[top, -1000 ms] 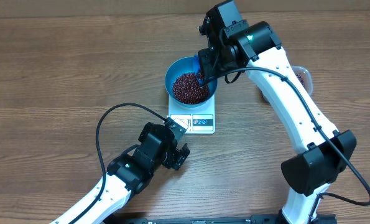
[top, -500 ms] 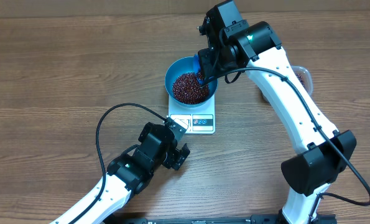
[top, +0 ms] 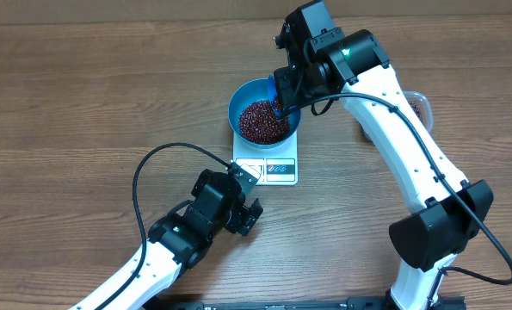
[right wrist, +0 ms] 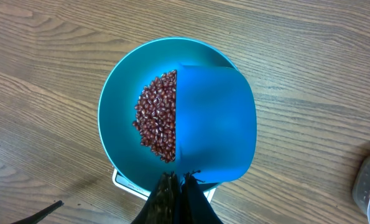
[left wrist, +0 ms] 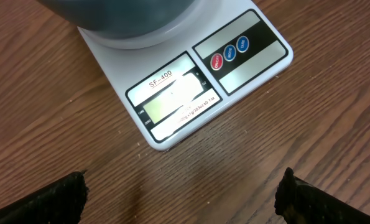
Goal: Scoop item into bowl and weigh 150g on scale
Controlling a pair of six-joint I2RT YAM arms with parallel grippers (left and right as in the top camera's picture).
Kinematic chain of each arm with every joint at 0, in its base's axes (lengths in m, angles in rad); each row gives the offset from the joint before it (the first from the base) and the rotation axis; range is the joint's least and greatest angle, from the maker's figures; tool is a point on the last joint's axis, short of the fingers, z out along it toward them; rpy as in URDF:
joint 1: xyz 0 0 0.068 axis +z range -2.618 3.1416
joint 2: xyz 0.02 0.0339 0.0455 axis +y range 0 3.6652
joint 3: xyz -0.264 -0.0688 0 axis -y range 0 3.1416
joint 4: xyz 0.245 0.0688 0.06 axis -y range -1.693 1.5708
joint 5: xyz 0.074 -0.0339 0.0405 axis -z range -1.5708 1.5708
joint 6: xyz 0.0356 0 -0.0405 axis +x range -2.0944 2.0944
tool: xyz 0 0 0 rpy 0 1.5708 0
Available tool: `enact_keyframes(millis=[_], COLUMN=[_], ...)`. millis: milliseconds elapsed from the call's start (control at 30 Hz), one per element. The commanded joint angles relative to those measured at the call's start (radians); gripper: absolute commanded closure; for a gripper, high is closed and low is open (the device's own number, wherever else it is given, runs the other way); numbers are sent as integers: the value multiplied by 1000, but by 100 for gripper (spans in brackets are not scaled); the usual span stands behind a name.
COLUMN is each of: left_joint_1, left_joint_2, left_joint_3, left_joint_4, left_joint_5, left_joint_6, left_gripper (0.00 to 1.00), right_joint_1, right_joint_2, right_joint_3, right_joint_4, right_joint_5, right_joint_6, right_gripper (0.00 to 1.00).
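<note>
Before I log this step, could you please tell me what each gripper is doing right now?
Left gripper: open, holding nothing, facing the scale.
Right gripper: shut on the blue scoop, above the bowl.

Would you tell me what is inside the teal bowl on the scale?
Dark red-brown beans lie heaped in the bowl. In the right wrist view the blue scoop over it covers its right half, so whatever lies there is hidden.

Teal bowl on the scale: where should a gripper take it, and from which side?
Pinch the left rim of the round teal bowl from above, straddling the wall. It is probably too wide to span, its wall stands upright, and the bright blue plastic scoop covers the right half, over the red-brown beans.
</note>
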Motion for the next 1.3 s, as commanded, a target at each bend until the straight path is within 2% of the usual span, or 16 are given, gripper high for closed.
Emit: enact_keyframes(millis=[0,767,1200,1267], left_joint_1=[4,4,4,4], left_joint_2=[1,1,1,1], left_joint_3=[23,23,23,23], left_joint_4=[1,1,1,1], left_joint_5=[-11,-11,-12,-11], left_joint_6=[-6,-6,-6,-6], left_gripper=[0,1,0,0], right_joint_1=[-3,6,16,24], right_joint_2=[-34,-34,-34,-34], right_joint_3=[32,32,30,30], right_joint_4=[3,-5,-10,-12], right_joint_5=[-5,110,104,164], right_joint_6=[-1,-14,0,0], right_gripper=[96,96,96,96])
